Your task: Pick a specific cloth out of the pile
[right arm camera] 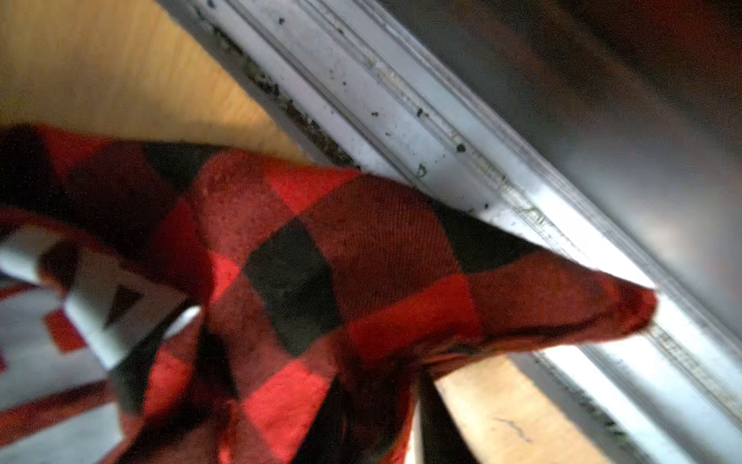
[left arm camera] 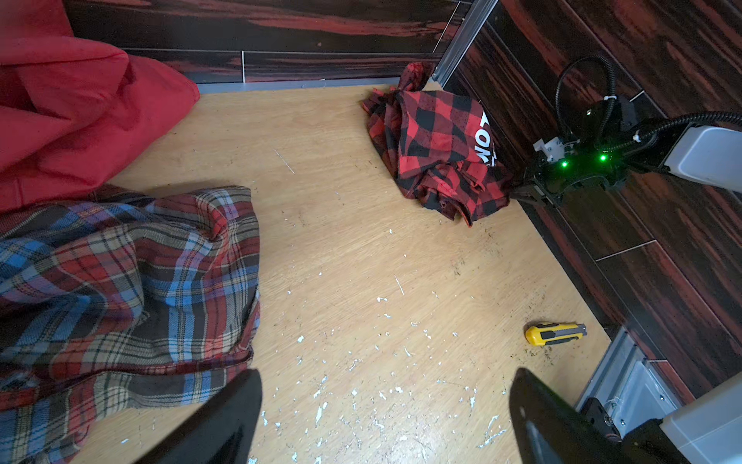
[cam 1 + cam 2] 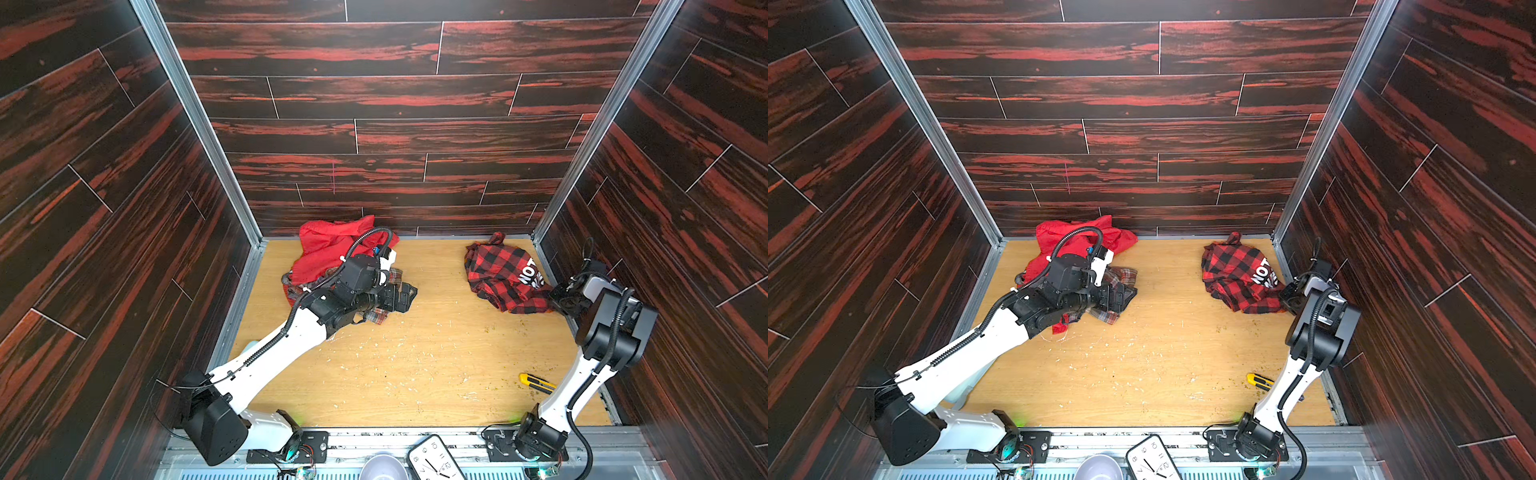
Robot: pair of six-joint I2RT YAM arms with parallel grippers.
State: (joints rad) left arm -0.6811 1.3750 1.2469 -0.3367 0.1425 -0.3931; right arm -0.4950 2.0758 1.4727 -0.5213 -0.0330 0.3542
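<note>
Right gripper [image 2: 522, 193] is down at the near edge of the cloth [image 3: 500, 276]. In its wrist view a dark finger [image 1: 439, 418] sits near the middle with the red-and-black checks bunched against it, so it's pinching that edge. The cloth lies crumpled in the far right corner of the table [image 3: 415, 374], close to the right wall [image 3: 665, 208], white letters showing on the checks. It's well apart from the pile [image 3: 328, 253] at the far left, plain red fabric [image 2: 80, 112] with a plaid shirt [image 2: 132, 273] in front. Left gripper [image 2: 381, 426] hangs at the plaid shirt's edge, fingers spread wide, nothing between them. A yellow knife [image 3: 536, 382] lies just beside the right arm.
</note>
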